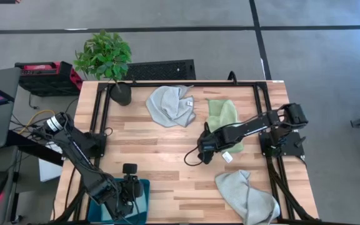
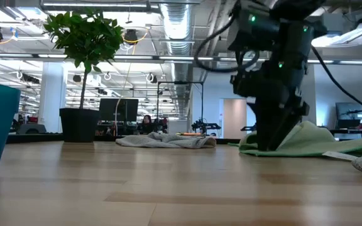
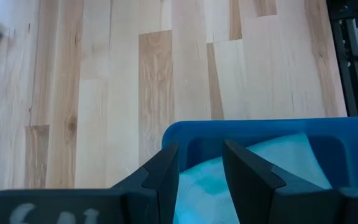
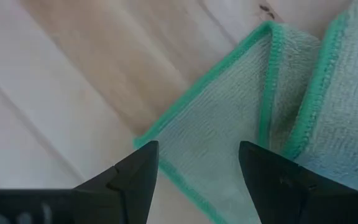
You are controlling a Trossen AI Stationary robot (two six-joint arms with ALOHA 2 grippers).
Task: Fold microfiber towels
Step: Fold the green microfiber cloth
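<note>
The light green towel (image 1: 224,117) lies loosely folded right of the table's middle, and also shows in the low view (image 2: 313,141). My right gripper (image 1: 204,153) is open and low at the towel's near left corner (image 4: 185,134), one finger on each side of it. One pale grey towel with a white tag (image 1: 170,105) lies bunched at the far middle. The other pale grey towel (image 1: 245,195) lies bunched at the near right. My left gripper (image 3: 201,180) is open above the teal bin (image 1: 144,187), where the light blue towel (image 3: 278,155) lies. My right gripper points down over the green towel's corner (image 4: 166,143), its open fingers astride the corner's green-stitched edge. I cannot tell whether the fingertips touch the cloth. The towel lies rumpled on the table.
A potted plant (image 1: 108,59) stands at the far left corner. A small white tag (image 1: 227,157) lies beside the green towel. Black frame rails (image 1: 102,112) run along the table's left, far and right sides. Bare wood lies in the middle (image 1: 161,156).
</note>
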